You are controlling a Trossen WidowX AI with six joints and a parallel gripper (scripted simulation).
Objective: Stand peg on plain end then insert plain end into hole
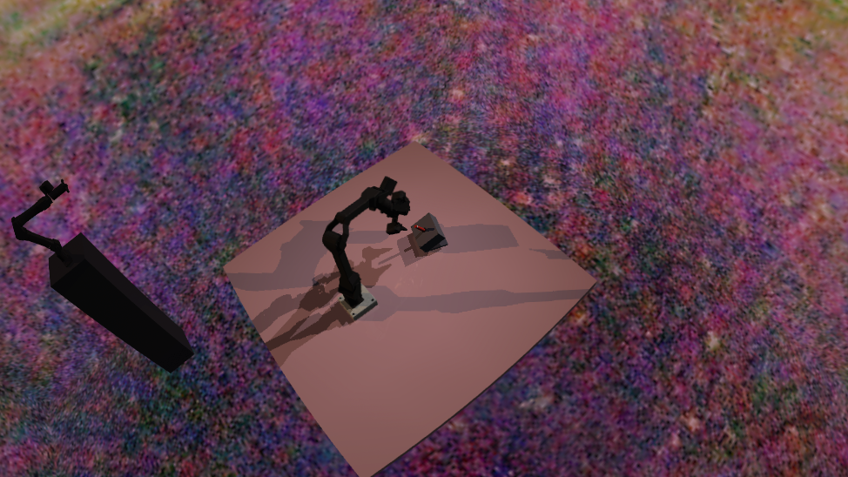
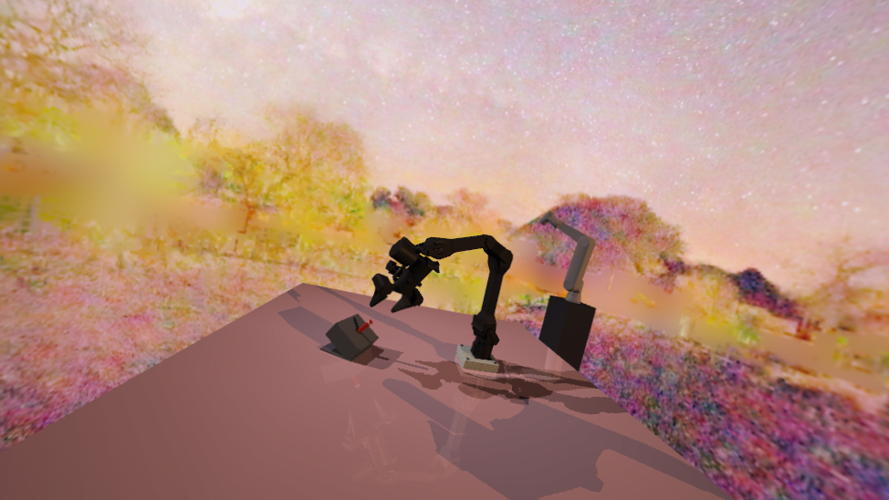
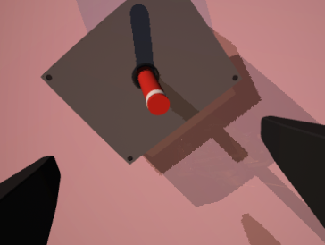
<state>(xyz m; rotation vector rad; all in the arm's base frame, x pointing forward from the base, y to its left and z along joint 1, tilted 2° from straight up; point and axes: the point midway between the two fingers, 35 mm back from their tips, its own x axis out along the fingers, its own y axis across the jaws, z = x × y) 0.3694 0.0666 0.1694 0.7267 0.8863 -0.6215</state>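
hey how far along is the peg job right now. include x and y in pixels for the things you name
Looks nearly finished. The red peg (image 1: pixel 420 227) (image 2: pixel 364 326) (image 3: pixel 151 89) sits in the panel's hole, its white-banded end sticking out. Nothing is in hand: the open hand (image 1: pixel 401 229) (image 2: pixel 383 307) (image 3: pixel 161 147) is off the peg. Little seems left, though whether the peg reached the bottom can't be seen.

A second arm (image 1: pixel 34 208) (image 2: pixel 579 264), bent at its middle, stands on a tall dark pedestal (image 1: pixel 118 302) (image 2: pixel 567 329), at the left in the top view and the far right in the exterior view. Mottled pink and purple ground (image 1: pixel 652 178) (image 2: pixel 777 379) spreads around. Far off, yellowish trees (image 2: pixel 317 155) rise left and a domed purplish tree (image 2: pixel 627 230) right, beneath a pale pink, star-speckled sky (image 2: pixel 496 93).
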